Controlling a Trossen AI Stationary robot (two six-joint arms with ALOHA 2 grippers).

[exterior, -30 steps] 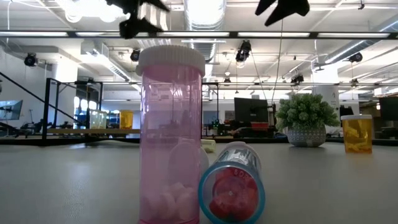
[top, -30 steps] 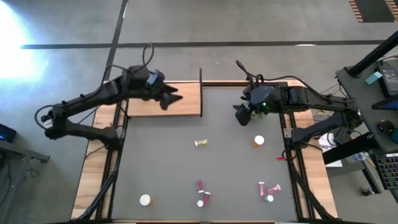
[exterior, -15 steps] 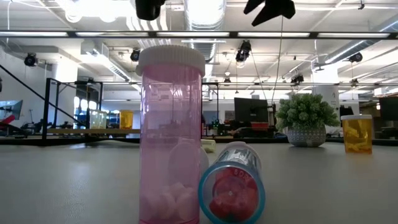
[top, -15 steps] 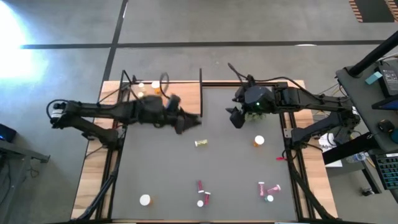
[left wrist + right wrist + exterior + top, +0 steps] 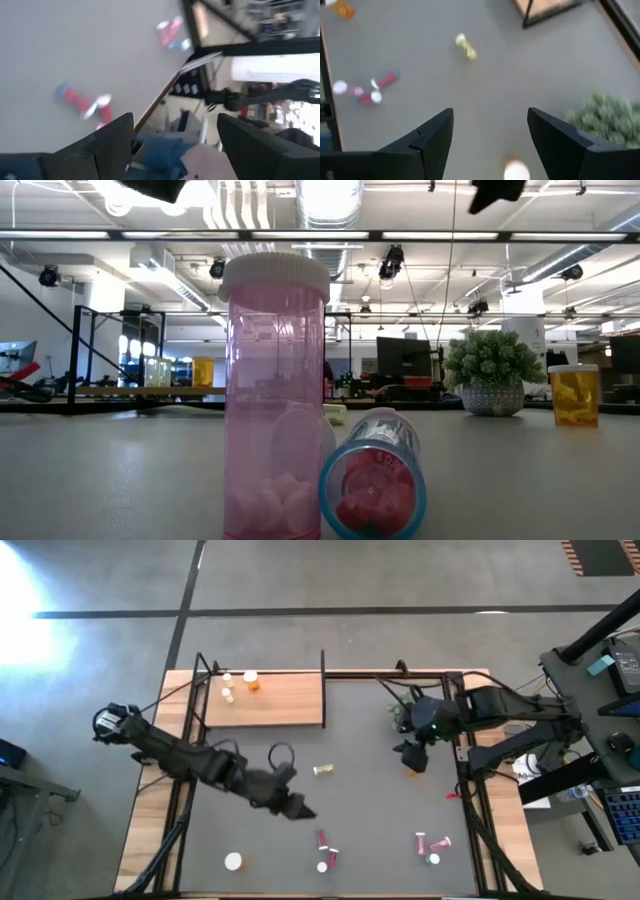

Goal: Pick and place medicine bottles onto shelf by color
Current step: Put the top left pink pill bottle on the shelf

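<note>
low view – smooth pink cylindrical bottle (image 5: 274, 395) upright; left gripper (image 5: 293, 807), right gripper (image 5: 412, 757) – both spread.

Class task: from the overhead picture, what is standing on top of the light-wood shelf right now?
Three small bottles stand at one end of the shelf: an orange bottle and two pale ones. Nothing covers the rest of the board.

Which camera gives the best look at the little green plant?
The low view: the plant stands whole in its pot, seen side-on. The right wrist view catches only part of its blurred foliage. From above, the right arm covers most of it. The left wrist view misses it.
</note>
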